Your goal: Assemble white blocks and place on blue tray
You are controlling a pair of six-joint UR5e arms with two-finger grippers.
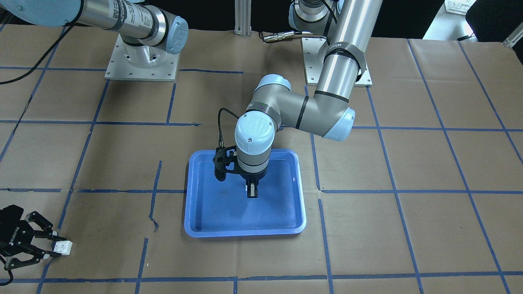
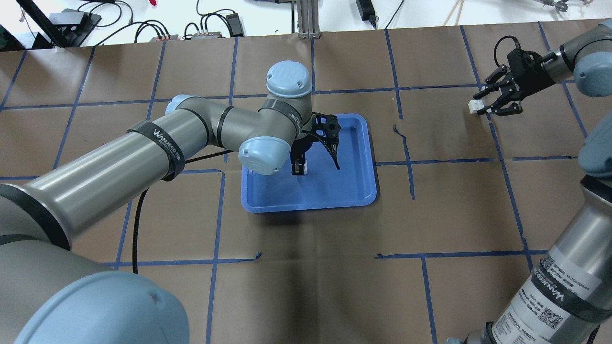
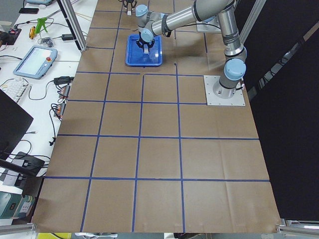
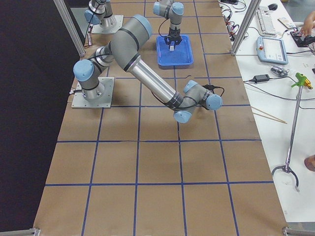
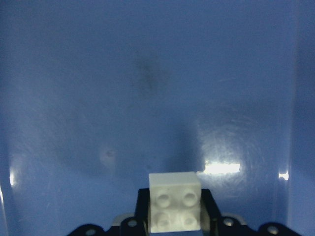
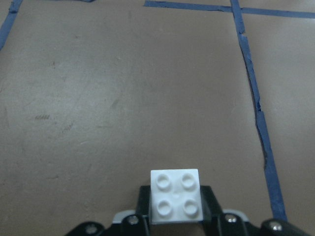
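Note:
The blue tray (image 1: 212, 212) lies mid-table; it also shows from overhead (image 2: 349, 188). My left gripper (image 1: 252, 192) points down over the tray's middle and is shut on a white block (image 5: 174, 201), studs facing the wrist camera, just above the tray floor. From overhead the left gripper (image 2: 299, 168) shows under the wrist. My right gripper (image 1: 57, 246) is far out at the table's side, away from the tray, closing on the second white block (image 1: 63, 246), seen also from overhead (image 2: 475, 106) and in the right wrist view (image 6: 175, 195), above brown paper.
Brown paper with blue tape grid lines covers the table (image 2: 334, 267). The two arm base plates (image 1: 143, 61) stand at the robot's side. Cables and devices lie beyond the table's far edge (image 2: 201, 28).

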